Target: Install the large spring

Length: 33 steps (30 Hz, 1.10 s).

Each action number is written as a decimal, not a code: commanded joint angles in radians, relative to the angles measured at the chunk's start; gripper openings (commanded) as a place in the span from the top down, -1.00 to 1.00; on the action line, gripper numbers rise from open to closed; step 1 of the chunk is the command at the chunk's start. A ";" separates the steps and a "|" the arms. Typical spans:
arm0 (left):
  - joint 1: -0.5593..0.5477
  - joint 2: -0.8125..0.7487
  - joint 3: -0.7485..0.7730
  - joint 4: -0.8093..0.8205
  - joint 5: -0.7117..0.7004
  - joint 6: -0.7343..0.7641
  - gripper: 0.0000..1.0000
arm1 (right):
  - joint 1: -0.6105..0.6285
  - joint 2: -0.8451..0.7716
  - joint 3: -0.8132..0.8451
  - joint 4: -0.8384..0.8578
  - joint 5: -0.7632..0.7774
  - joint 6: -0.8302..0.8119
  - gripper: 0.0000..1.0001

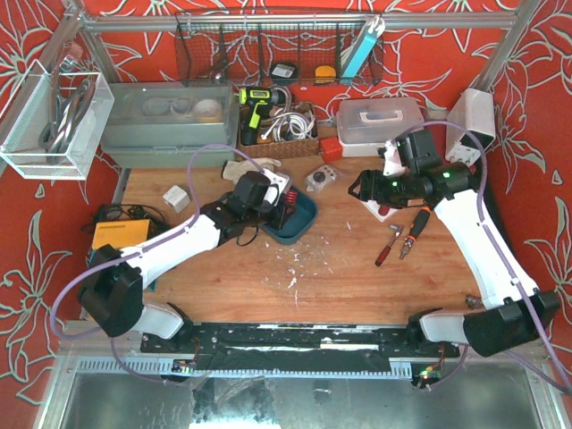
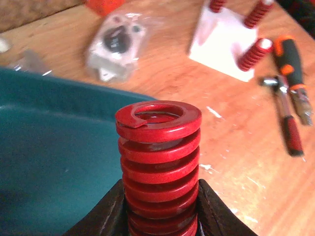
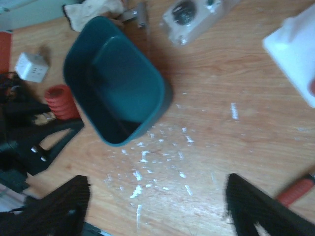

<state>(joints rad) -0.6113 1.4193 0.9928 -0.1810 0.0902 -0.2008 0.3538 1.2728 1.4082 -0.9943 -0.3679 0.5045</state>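
My left gripper is shut on the large red spring, which stands upright between the black fingers over the right edge of the teal tray. In the top view this gripper hangs over the tray. The spring also shows in the right wrist view, left of the tray. A white block with small red springs on it lies on the table further right. My right gripper is open and empty above bare wood; in the top view it sits beside the white block.
A bagged metal part lies behind the tray. A screwdriver and a red-handled tool lie right of the block. A white cube and a yellow device sit at the left. Bins and a drill line the back. White flecks dot the wood.
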 commanded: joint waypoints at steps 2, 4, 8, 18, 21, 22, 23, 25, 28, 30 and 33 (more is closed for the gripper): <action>-0.025 -0.056 -0.069 0.243 0.172 0.199 1.00 | 0.023 0.066 0.036 0.046 -0.221 0.026 -0.34; -0.034 -0.049 -0.075 0.272 0.209 0.222 1.00 | 0.038 0.105 0.053 0.046 -0.281 0.027 -0.27; -0.071 -0.020 -0.065 0.308 0.283 0.306 1.00 | 0.092 0.175 0.137 -0.031 -0.259 -0.035 -0.13; -0.113 0.029 -0.022 0.327 0.322 0.319 1.00 | 0.121 0.246 0.125 -0.019 -0.381 -0.041 0.00; -0.116 0.030 -0.024 0.330 0.330 0.318 1.00 | 0.134 0.268 0.119 -0.024 -0.393 -0.056 -0.01; -0.116 0.031 -0.025 0.330 0.331 0.316 1.00 | 0.137 0.274 0.115 -0.024 -0.397 -0.059 -0.01; -0.117 0.032 -0.025 0.330 0.332 0.317 1.00 | 0.141 0.281 0.112 -0.027 -0.398 -0.061 0.00; -0.117 0.031 -0.022 0.327 0.337 0.323 1.00 | 0.144 0.294 0.109 -0.038 -0.402 -0.072 0.00; -0.119 0.038 -0.016 0.326 0.340 0.325 1.00 | 0.149 0.310 0.109 -0.058 -0.406 -0.079 0.01; -0.119 0.039 -0.013 0.327 0.341 0.324 1.00 | 0.149 0.327 0.131 -0.108 -0.359 -0.108 -0.05; -0.119 0.040 -0.014 0.328 0.340 0.324 1.00 | 0.148 0.306 0.156 -0.132 -0.212 -0.104 -0.14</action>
<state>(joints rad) -0.7223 1.4689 0.9424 0.0536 0.4019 0.1066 0.4900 1.5799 1.5280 -1.0290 -0.7280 0.4263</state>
